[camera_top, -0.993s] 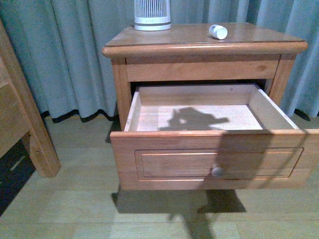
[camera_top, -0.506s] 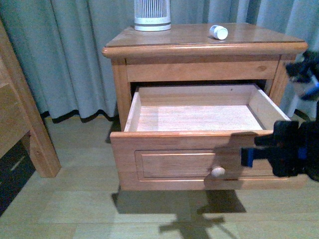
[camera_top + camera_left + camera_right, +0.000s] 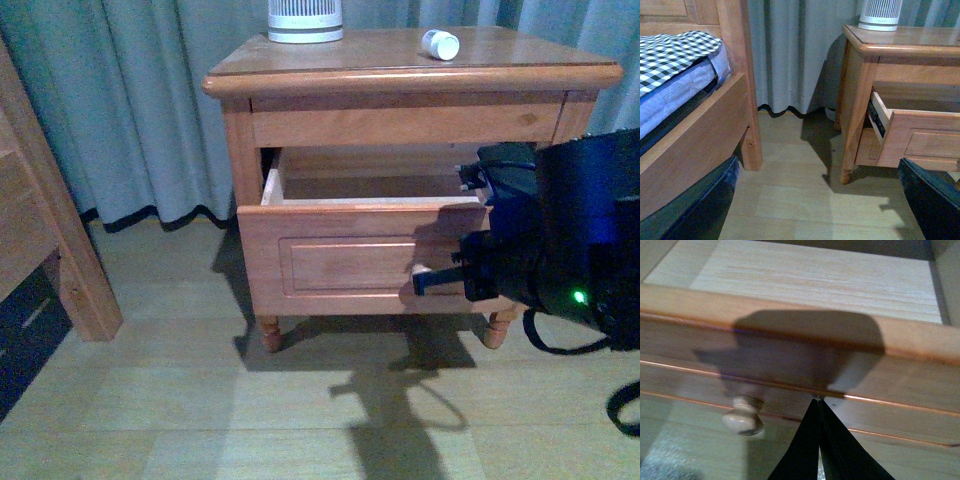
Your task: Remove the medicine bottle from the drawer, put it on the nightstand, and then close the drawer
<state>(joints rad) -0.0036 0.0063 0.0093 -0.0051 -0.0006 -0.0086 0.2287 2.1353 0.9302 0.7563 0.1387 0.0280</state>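
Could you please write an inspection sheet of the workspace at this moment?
Surface: nightstand top, wooden, glossy.
Job's things: medicine bottle lies on its side on the nightstand top; drawer partly open, inside bare where visible.
Clutter: white ribbed appliance at the back of the top.
Grippers: right pincer shut, its tips against the drawer front beside the knob; left pincer open, away from the nightstand.
Cables: black loop hanging from the right arm.
Surroundings: grey curtain, wooden floor, bed with checked cover.
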